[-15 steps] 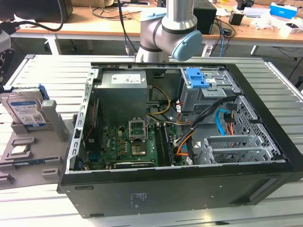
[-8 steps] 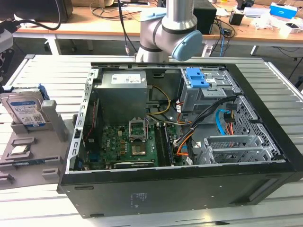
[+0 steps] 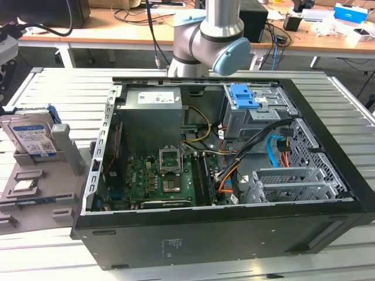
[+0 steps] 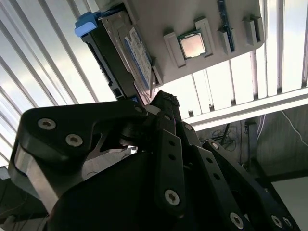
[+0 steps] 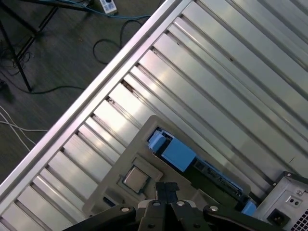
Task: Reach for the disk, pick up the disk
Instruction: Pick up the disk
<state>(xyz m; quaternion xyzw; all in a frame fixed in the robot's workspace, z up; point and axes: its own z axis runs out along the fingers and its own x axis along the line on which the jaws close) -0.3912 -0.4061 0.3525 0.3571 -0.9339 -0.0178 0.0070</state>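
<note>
The disk [image 3: 28,136] is a silver hard drive with a white-and-blue label and a blue bracket. It stands on edge in a grey holder [image 3: 64,193] at the exterior view's left, beside the open computer case. In the second wrist view the disk [image 4: 126,57] sits just past my black gripper [image 4: 163,98]. In the first wrist view its blue-bracketed top edge [image 5: 179,155] lies a little beyond my gripper [image 5: 166,188]. The two fingers are pressed together and hold nothing. The gripper hovers above the holder, apart from the disk.
A processor chip [image 4: 192,45] rests in a slot of the same holder, next to the disk. The open computer case [image 3: 234,175] has a blue caddy [image 3: 243,96] fixed in its metal cage. The slatted table's edge [image 5: 96,91] borders a floor with cables.
</note>
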